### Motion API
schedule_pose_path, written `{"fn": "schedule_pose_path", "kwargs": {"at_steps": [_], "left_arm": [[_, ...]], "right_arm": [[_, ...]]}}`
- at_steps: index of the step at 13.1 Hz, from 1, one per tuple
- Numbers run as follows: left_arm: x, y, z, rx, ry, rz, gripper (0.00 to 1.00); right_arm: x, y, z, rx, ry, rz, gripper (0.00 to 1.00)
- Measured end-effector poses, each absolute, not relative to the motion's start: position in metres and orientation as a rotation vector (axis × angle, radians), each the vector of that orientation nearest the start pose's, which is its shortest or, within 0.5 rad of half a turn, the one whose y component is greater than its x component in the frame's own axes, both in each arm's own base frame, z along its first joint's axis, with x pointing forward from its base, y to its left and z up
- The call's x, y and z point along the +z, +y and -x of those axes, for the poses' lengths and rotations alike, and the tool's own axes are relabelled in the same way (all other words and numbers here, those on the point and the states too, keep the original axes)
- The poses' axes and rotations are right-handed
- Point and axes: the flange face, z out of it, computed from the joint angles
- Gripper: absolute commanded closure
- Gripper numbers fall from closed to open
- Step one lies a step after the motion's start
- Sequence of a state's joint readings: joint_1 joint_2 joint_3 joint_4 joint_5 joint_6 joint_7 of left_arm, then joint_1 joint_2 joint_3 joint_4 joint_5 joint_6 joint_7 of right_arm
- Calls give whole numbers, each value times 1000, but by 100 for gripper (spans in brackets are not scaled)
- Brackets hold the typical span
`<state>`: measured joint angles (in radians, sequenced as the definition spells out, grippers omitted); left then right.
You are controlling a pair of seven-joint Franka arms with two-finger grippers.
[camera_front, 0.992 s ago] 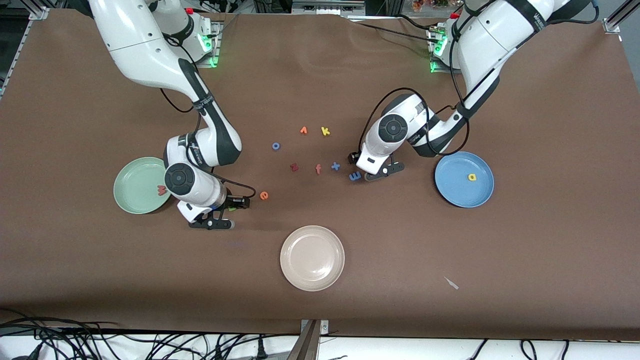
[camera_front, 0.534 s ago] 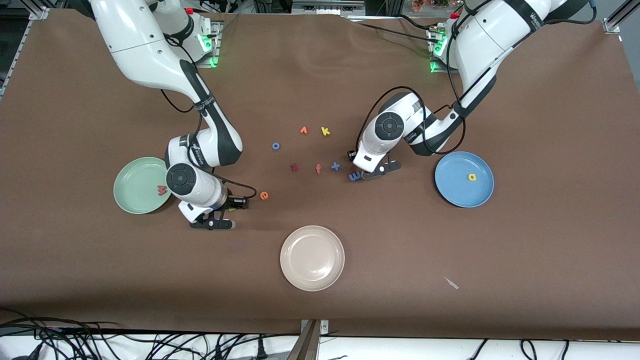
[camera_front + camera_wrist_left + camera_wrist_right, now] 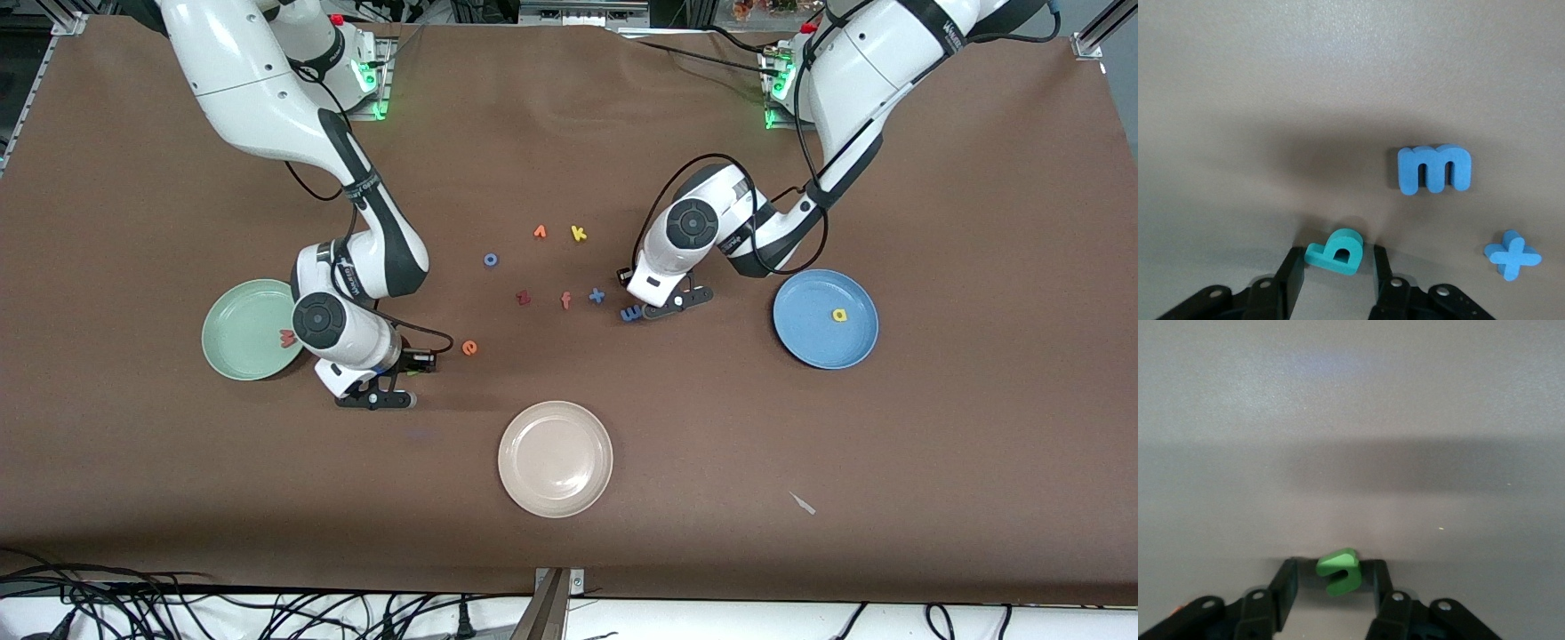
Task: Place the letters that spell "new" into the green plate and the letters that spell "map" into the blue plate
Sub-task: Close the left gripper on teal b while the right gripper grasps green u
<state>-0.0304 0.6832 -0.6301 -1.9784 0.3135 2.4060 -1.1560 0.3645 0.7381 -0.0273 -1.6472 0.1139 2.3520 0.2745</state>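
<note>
Found left gripper (image 3: 1335, 257) low at the table, jaws set either side of the teal p (image 3: 1335, 251) and not yet clamped: a sliver of gap shows on one side. Noted that letter lying flat between the fingertips. Recorded blue m (image 3: 1434, 169) close by on the cloth, untouched, with a blue plus sign (image 3: 1512, 253) just beside it.

Found right gripper (image 3: 1333, 570) likewise down at the table, jaws astride the green n (image 3: 1338, 571), a clear gap on one side, so nothing gripped there either. Noted that letter tilted between the fingertips. Recorded orange e (image 3: 468, 348) on the cloth near this gripper, toward the middle of the table.

Checked green plate (image 3: 233, 342): holds the red w (image 3: 286, 337) only, near the rim by the right arm. Checked blue plate (image 3: 805, 333): holds the yellow a (image 3: 839, 314) only.

Judged two of six letters delivered. Outstanding: n and e for green, p and m for blue. Judged both pickups in hand, each plate close to its own arm.
</note>
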Motion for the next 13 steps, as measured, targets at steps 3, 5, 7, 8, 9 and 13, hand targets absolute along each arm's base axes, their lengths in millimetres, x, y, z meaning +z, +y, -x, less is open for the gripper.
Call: {"fn": "schedule_pose_path", "kwargs": {"at_steps": [3,5,7,8,9,13], "left_arm": [[169,-362,-474,330,-532,3125,52],[169,-362,-474,323,-521,3124,59],[169,-363,-474,312,-506,3125,62],[170,-363,-474,310,-504,3125,65],[170,-363,-474,310,-503,3125,70],[170,-363,-474,310,-504,3125,72]], "right_arm": [[180,227,-643,71,17,3093,87],[180,227,-643,71,17,3093,91],[181,227,-644,70,18,3092,91],[181,224,-645,78,24,3093,91],[185,219,-646,98,32,3096,91],[217,179,-651,137,-37,3121,90]]}}
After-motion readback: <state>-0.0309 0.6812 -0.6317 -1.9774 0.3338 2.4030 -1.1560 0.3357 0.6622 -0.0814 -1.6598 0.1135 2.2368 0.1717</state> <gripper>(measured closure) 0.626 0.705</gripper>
